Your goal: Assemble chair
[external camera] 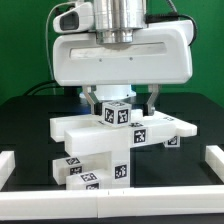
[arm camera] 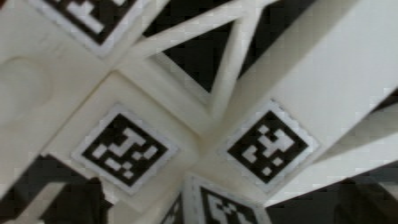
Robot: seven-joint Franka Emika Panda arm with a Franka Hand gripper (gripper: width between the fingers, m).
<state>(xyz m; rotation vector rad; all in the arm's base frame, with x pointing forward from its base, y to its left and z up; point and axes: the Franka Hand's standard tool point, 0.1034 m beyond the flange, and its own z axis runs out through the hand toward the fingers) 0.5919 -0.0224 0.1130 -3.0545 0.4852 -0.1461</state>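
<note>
No words, nos. or brand I can read. Only b/w square code tags (external camera: 118, 115) (arm camera: 121, 148) on white chair parts (external camera: 150, 128), between and below the jaws.

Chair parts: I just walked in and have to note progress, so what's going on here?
The arm hangs over a stack of white chair parts in the middle of the black table. Its jaws stand open on either side of a tagged block on top, gripping nothing. Whether the parts are loosely piled or partly joined, I cannot tell. There is no finished chair yet.
</note>
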